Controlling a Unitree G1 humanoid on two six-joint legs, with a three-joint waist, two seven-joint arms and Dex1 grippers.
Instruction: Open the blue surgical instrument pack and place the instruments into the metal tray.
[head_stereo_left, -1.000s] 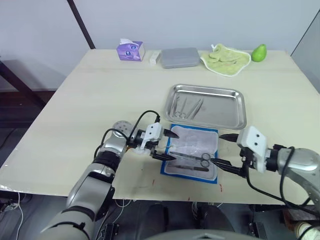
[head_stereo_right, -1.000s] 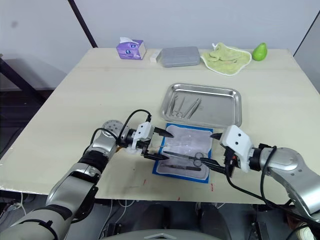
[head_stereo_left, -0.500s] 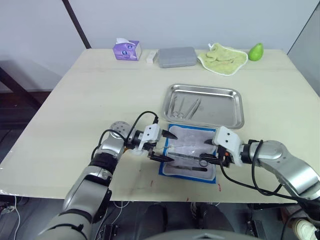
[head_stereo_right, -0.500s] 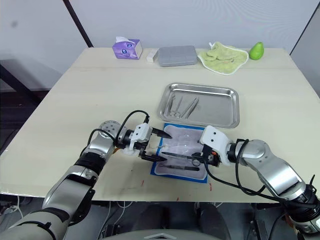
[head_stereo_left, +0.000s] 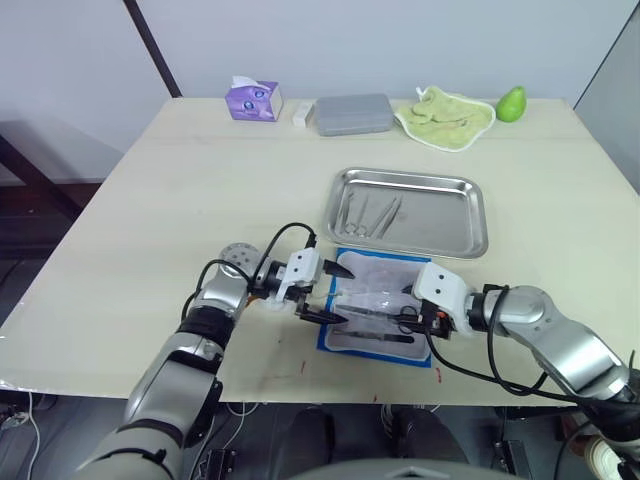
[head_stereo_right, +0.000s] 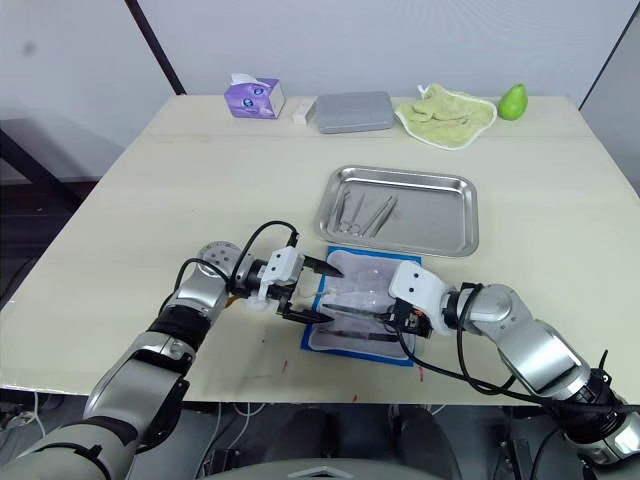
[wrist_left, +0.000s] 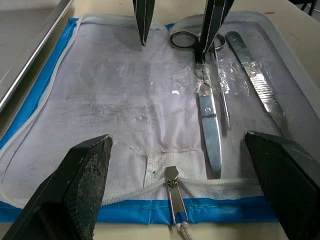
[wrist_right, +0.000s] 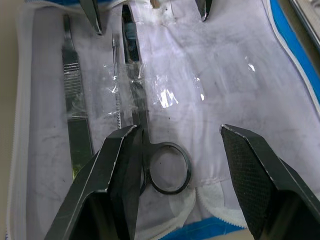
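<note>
scissors (wrist_right: 150, 150) second ring behind fingers (wrist_right: 117, 170)

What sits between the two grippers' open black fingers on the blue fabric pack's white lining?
Between the left gripper and right gripper lie steel scissors, a thin probe and a flat scalpel handle on the open blue surgical pack, seen in both wrist views.

Pale wooden table (head_stereo_left: 200, 180) stood before a plain grey-white wall (head_stereo_left: 400, 40), a dark diagonal pole (head_stereo_left: 150, 45) leaned behind the table's far left corner, dark floor (head_stereo_left: 30, 250) lay left of the table.
</note>
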